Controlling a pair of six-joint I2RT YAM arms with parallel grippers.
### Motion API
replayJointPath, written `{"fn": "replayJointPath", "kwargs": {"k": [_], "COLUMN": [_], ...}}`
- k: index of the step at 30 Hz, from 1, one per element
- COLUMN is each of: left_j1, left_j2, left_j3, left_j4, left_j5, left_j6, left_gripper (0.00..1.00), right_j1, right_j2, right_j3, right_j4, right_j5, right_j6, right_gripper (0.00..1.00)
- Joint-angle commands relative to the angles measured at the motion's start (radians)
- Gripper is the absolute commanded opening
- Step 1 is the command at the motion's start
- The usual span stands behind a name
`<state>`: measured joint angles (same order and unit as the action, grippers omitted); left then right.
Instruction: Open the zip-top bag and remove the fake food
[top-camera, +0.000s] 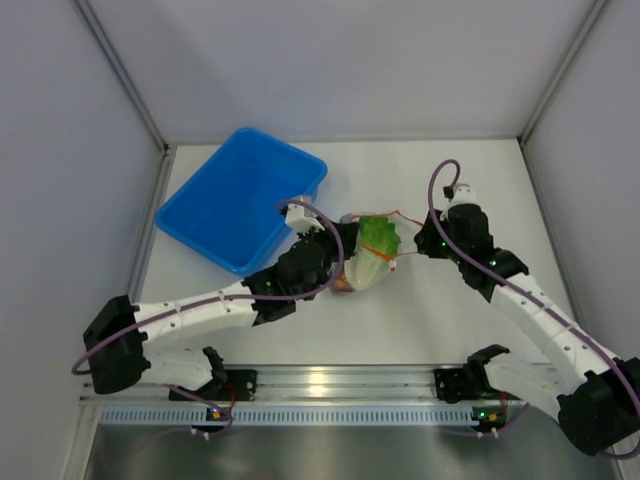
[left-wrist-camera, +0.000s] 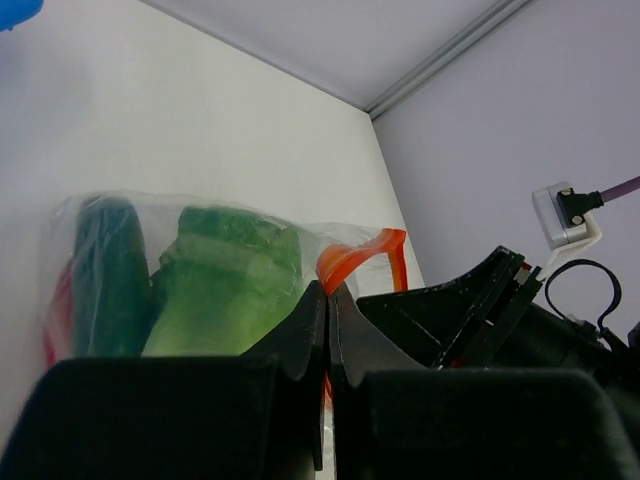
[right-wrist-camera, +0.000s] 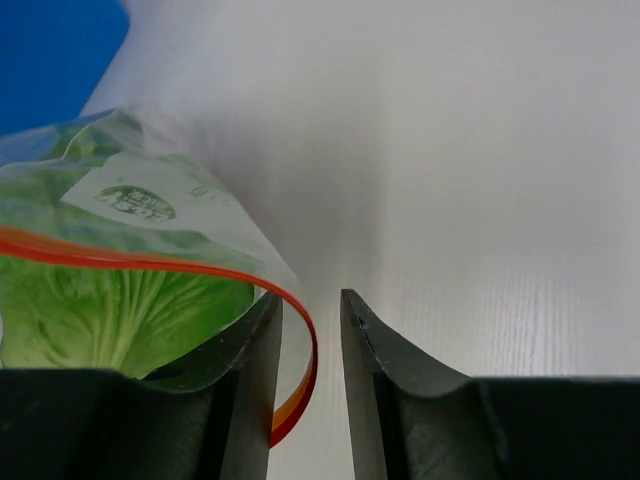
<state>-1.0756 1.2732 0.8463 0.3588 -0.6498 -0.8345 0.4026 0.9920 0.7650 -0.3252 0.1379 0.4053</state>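
The clear zip-top bag (top-camera: 372, 252) is held up over the white table between my two grippers, with the green-white lettuce head (top-camera: 377, 243) inside. In the left wrist view the bag (left-wrist-camera: 190, 215) holds the lettuce (left-wrist-camera: 225, 290), a dark green cucumber (left-wrist-camera: 105, 280) and a bit of red (left-wrist-camera: 55, 310). My left gripper (top-camera: 345, 262) (left-wrist-camera: 329, 290) is shut on the bag's orange-red zipper strip (left-wrist-camera: 360, 255). My right gripper (top-camera: 418, 243) (right-wrist-camera: 310, 300) is slightly open. The zipper strip (right-wrist-camera: 150, 262) curves down between its fingers, beside the lettuce (right-wrist-camera: 110, 310). The bag's mouth is spread apart.
A blue plastic bin (top-camera: 200, 240) stands at the back left, just behind the left arm, and it also shows in the right wrist view (right-wrist-camera: 50, 60). The right arm (left-wrist-camera: 480, 310) is close on the bag's other side. White walls enclose the table.
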Motion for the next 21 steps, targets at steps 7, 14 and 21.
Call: {"fn": "replayJointPath", "kwargs": {"k": [7, 14, 21], "left_j1": [-0.023, -0.026, -0.032], "left_j2": [0.098, 0.161, 0.196], "left_j3": [0.063, 0.112, 0.132], "left_j4": [0.078, 0.075, 0.075], "left_j5": [-0.03, -0.045, -0.047], "left_j6": [0.023, -0.03, -0.094], "left_gripper": [0.0, 0.0, 0.0], "right_j1": [-0.011, -0.007, 0.007], "right_j2": [-0.134, -0.294, -0.326], "right_j3": [0.082, -0.028, -0.176], "right_j4": [-0.12, -0.015, 0.144], "right_j5": [-0.19, -0.167, -0.221], "right_j6": [0.004, 0.231, 0.438], "right_gripper": [0.46, 0.58, 0.59]}}
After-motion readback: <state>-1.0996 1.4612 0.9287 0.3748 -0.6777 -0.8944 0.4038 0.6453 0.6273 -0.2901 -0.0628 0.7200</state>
